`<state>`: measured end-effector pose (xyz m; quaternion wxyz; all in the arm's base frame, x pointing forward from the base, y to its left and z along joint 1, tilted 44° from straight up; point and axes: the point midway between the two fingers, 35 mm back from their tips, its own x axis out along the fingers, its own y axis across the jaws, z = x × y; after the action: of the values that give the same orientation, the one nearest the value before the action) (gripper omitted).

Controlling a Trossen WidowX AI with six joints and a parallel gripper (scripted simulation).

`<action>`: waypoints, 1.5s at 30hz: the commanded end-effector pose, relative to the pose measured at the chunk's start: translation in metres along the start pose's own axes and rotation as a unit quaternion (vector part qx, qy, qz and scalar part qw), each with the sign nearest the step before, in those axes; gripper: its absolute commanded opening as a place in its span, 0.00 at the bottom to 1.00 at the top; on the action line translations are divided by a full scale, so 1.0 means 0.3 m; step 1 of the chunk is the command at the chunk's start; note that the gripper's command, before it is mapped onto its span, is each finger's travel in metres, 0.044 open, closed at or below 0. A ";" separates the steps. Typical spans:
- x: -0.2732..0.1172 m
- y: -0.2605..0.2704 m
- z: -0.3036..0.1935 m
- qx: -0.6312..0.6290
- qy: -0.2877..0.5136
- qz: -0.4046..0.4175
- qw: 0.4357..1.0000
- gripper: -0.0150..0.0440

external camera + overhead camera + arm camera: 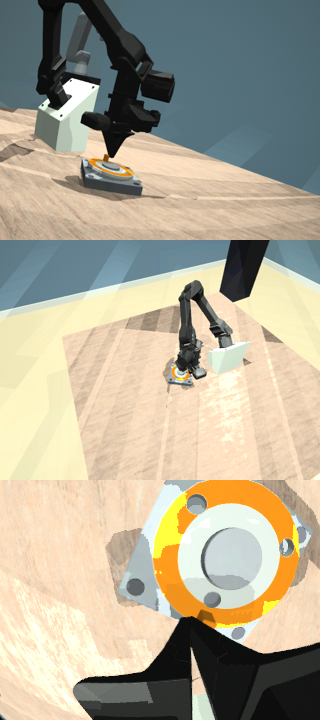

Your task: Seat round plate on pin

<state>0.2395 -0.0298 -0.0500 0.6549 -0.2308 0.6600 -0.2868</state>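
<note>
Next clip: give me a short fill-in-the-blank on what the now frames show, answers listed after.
1. The gripper is ____, its fingers pressed together into one point.
2. That point stands right beside the plate's orange ____.
3. The round plate sits on a square ____ base.
4. The arm is mounted on a ____ block behind the base.

Missing words: shut; tab; grey; white
</note>
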 end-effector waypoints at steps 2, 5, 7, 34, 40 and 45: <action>0.004 -0.023 -0.019 -0.002 0.003 -0.004 1.000 0.25; 0.004 -0.032 -0.024 -0.003 0.003 -0.004 1.000 0.25; 0.004 -0.036 -0.027 -0.003 0.003 -0.004 1.000 0.25; -0.009 -0.122 -0.048 -0.003 0.003 -0.005 1.000 0.25; -0.009 -0.149 -0.044 -0.003 0.003 -0.005 1.000 0.25; -0.009 -0.174 -0.035 -0.003 0.003 -0.006 1.000 0.25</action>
<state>0.2249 -0.0597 -0.0168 0.6518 -0.2336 0.6623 -0.2863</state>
